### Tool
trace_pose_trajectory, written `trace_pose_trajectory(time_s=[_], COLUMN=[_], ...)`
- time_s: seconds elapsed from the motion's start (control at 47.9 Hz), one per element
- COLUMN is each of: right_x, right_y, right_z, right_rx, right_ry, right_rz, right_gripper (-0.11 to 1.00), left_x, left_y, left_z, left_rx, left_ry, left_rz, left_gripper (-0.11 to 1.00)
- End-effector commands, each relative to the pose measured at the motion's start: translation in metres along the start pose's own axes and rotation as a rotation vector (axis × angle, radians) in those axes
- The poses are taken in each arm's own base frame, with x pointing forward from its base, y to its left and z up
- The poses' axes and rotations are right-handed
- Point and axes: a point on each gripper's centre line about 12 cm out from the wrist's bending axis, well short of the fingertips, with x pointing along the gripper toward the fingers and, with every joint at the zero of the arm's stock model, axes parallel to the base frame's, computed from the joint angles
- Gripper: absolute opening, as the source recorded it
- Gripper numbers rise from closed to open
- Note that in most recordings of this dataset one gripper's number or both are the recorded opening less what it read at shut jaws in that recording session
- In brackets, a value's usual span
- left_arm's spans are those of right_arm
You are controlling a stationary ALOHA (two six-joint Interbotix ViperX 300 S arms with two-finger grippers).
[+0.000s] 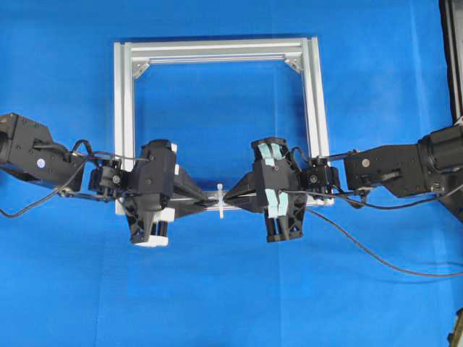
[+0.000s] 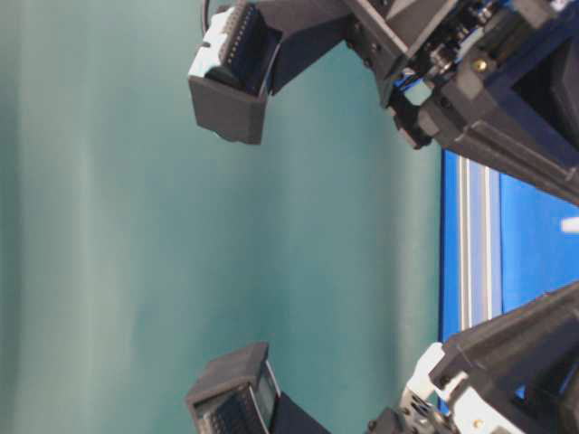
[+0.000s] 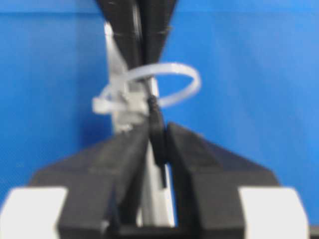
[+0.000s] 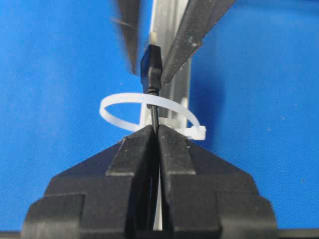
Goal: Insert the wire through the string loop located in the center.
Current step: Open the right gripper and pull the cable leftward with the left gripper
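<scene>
Both end effectors meet at the white string loop (image 1: 219, 199), which sits on the near bar of the silver frame (image 1: 123, 108) on the blue worktop (image 1: 65, 289). Right end effector (image 4: 156, 130) has its fingers pressed together, clamped on the thin black wire (image 4: 155, 115) just short of the loop. In the right wrist view the wire runs from those fingertips up through the loop, and its dark plug tip sits past the far side of the loop. Left end effector (image 3: 158, 133) comes in from the opposite side of the loop; its two fingers (image 3: 124, 149) stand close on either side of the plug end of the wire (image 3: 157, 134), nearly together. The view is blurred, so full clamping on the plug cannot be told. In the overhead view the left end effector (image 1: 210, 196) and right end effector (image 1: 230, 196) point at each other across the loop, tips just beside it on either side. The loop stands upright on the frame bar, its short tail sticking out to one side.
</scene>
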Motion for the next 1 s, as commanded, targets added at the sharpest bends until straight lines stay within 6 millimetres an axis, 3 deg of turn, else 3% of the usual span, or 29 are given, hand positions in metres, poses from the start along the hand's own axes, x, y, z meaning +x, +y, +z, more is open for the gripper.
trace_pose_trajectory(time_s=[0.0, 0.48, 0.606, 0.835, 0.877, 0.982], right_x=[-0.002, -0.001, -0.001, -0.009, -0.011, -0.017], right_y=[0.000, 0.002, 0.001, 0.003, 0.003, 0.004], right_z=[0.010, 0.011, 0.013, 0.017, 0.019, 0.018], right_rx=[0.000, -0.001, 0.003, -0.006, -0.007, -0.006], right_ry=[-0.034, -0.035, -0.038, -0.053, -0.059, -0.062], right_rz=[0.001, 0.005, 0.004, 0.009, 0.010, 0.012], right_gripper=[-0.03, 0.01, 0.21, 0.87, 0.91, 0.85], left_x=[-0.001, -0.001, -0.002, -0.007, -0.010, -0.018], left_y=[-0.002, -0.002, -0.002, -0.001, -0.001, 0.000], left_z=[0.012, 0.012, 0.010, 0.005, 0.004, -0.001], left_rx=[0.004, 0.003, 0.003, 0.005, 0.005, 0.004], left_ry=[-0.036, -0.035, -0.032, -0.021, -0.020, -0.012], left_rz=[-0.006, -0.005, -0.005, -0.004, -0.004, -0.003], left_gripper=[0.08, 0.09, 0.09, 0.09, 0.09, 0.09])
